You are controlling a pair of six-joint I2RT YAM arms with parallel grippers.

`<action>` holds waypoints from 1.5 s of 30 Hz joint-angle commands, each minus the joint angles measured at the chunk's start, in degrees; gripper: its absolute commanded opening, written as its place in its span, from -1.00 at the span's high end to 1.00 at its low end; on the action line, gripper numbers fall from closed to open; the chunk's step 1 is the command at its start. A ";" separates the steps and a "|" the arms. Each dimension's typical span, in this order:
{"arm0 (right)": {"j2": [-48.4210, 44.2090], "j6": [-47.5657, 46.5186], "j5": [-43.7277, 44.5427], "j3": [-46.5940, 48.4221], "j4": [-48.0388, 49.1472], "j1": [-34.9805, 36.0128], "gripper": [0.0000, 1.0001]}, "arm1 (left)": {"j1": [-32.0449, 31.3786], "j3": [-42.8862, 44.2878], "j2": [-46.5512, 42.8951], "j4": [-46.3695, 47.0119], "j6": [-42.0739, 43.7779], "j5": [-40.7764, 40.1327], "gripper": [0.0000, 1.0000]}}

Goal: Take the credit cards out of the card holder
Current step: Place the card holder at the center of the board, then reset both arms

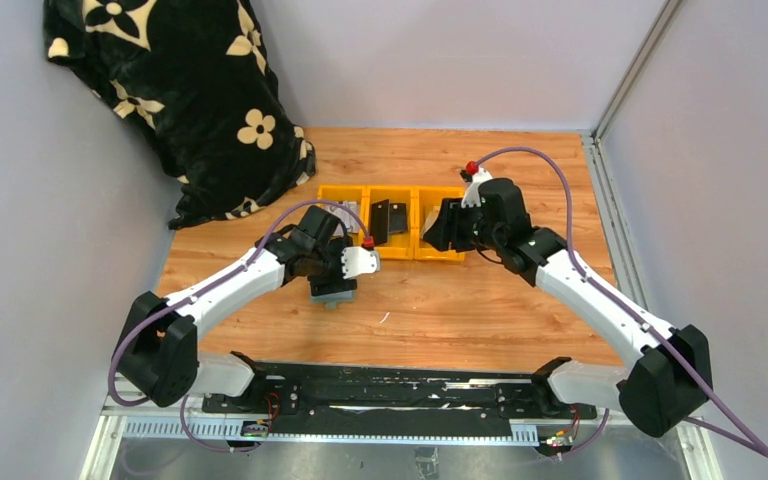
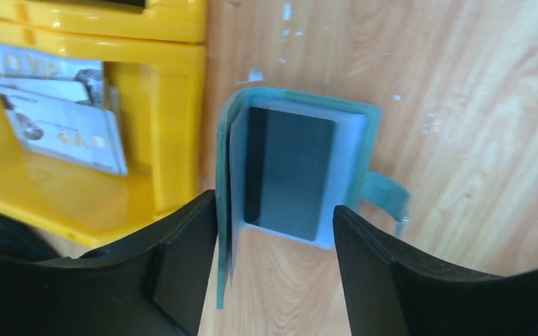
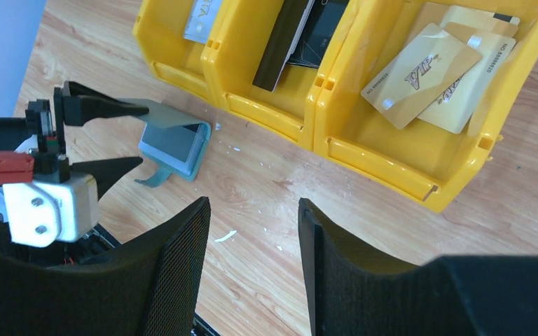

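The grey-green card holder lies open on the wooden table, with a dark card in its clear inner pocket and its closing tab sticking out to the front. My left gripper is open and straddles its near end; the raised cover leans against the left finger. The holder also shows in the top view and the right wrist view. My right gripper is open and empty, above the table in front of the bins.
Three joined yellow bins stand behind the holder. They hold silver cards, black cards and gold cards. A black flowered blanket fills the back left corner. Walls close in both sides.
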 commanded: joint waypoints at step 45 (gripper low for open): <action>-1.43 -18.68 50.49 -43.12 59.26 -26.32 -0.73 | 41.43 -32.35 -0.08 84.17 -51.86 10.33 -1.00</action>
